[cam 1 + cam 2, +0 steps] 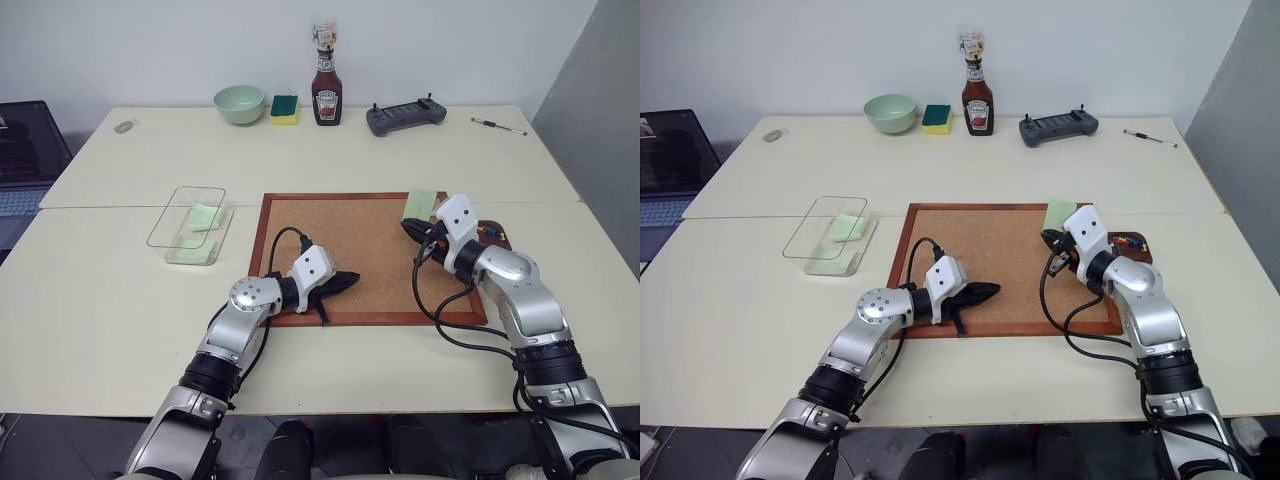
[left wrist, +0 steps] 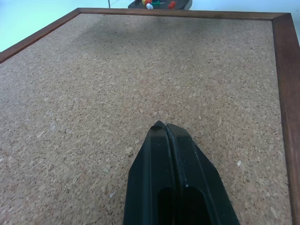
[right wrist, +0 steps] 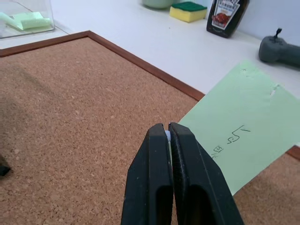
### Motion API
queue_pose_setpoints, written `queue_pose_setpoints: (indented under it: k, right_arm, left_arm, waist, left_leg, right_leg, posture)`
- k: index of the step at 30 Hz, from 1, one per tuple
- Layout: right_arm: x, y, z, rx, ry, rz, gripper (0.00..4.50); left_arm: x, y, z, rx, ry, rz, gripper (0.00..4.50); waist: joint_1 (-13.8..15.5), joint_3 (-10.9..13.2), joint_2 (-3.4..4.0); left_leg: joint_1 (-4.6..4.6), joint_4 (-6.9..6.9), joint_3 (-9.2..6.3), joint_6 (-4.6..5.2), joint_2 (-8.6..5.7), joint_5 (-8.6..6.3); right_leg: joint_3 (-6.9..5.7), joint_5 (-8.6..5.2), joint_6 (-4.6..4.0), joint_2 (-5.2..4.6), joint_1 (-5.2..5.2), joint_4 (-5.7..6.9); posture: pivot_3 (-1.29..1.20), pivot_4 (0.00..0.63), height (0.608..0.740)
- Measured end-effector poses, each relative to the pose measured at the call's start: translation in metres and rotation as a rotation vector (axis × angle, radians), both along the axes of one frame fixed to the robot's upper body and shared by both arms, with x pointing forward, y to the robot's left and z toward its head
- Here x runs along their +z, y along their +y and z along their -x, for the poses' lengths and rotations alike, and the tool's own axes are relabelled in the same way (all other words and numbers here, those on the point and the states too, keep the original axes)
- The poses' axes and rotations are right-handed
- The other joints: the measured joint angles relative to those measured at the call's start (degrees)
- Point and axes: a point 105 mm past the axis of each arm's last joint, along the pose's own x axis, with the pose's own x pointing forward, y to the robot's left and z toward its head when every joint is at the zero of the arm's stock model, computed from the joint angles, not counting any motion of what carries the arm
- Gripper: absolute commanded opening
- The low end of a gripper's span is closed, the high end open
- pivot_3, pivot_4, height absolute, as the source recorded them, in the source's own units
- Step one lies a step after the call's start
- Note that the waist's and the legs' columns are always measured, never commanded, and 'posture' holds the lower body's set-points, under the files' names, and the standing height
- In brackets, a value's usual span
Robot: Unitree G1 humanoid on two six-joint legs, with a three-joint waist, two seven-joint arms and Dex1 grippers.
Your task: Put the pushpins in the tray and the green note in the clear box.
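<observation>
Left claw (image 1: 345, 281): shut, empty, over the corkboard's (image 1: 340, 235) near edge. Right claw (image 3: 168, 133): shut on something small and white, possibly a pushpin, at the green note's (image 3: 243, 124) corner. Note: on the corkboard's far right corner, not yet boxed. Tray (image 1: 1137, 244): off the board's right edge, holding pushpins (image 2: 149, 3). Clear box (image 1: 190, 224): surface's left, already containing green notes.

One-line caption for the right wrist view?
Right gripper shut on a white pushpin above the corkboard, beside the green note.
</observation>
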Motion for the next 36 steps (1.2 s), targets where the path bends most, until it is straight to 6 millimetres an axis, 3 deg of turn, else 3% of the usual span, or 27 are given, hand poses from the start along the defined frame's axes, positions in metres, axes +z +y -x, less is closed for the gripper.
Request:
queue_pose_setpoints:
  k: [9, 14, 22, 28, 36]
  right_arm:
    - [-0.006, 0.003, 0.005, 0.024, 0.002, 0.047, 0.00]
    - [-0.006, 0.011, 0.011, 0.065, -0.025, 0.080, 0.00]
    - [-0.008, 0.022, 0.024, 0.123, -0.082, 0.152, 0.00]
    - [0.002, 0.034, 0.038, 0.200, -0.177, 0.219, 0.00]
    - [0.003, 0.041, 0.046, 0.237, -0.209, 0.253, 0.00]
  left_arm:
    - [0.012, 0.009, -0.015, 0.088, 0.095, 0.060, 1.94]
    - [0.041, 0.011, -0.020, 0.119, 0.095, 0.151, 2.83]
    - [0.080, -0.010, -0.024, 0.109, 0.147, 0.293, 4.40]
    - [0.098, -0.023, -0.029, 0.096, 0.186, 0.372, 4.49]
    - [0.088, -0.027, -0.032, 0.099, 0.264, 0.373, 4.49]
  waist:
    - [-0.2, 0.1, -0.13]
    - [-0.2, 0.1, -0.20]
    - [0.0, 0.2, -0.28]
    - [-0.2, 0.2, -0.29]
    - [-0.1, 0.2, -0.32]
  left_leg:
    - [-0.14, -0.01, -0.01, 0.00, 0.01, 0.00]
    - [-0.26, -0.01, -0.02, 0.00, 0.00, 0.00]
    - [-0.27, 0.00, -0.02, -0.01, -0.01, 0.00]
    - [-0.26, 0.00, -0.02, -0.01, 0.00, 0.00]
    - [-0.27, 0.00, -0.03, -0.02, -0.01, 0.00]
  right_leg:
    - [-0.01, 0.00, 0.00, 0.01, -0.15, -0.01]
    - [-0.02, 0.00, 0.00, -0.01, -0.21, -0.07]
    - [-0.03, 0.00, 0.00, -0.01, -0.19, -0.10]
    - [-0.05, -0.01, 0.00, 0.00, -0.19, -0.10]
    - [-0.04, -0.01, 0.00, -0.01, -0.19, -0.10]
  posture:
    - [0.00, 0.150, 0.740]
    - [0.00, 0.150, 0.740]
    - [0.00, 0.150, 0.740]
    - [0.00, 0.150, 0.740]
    - [0.00, 0.150, 0.740]
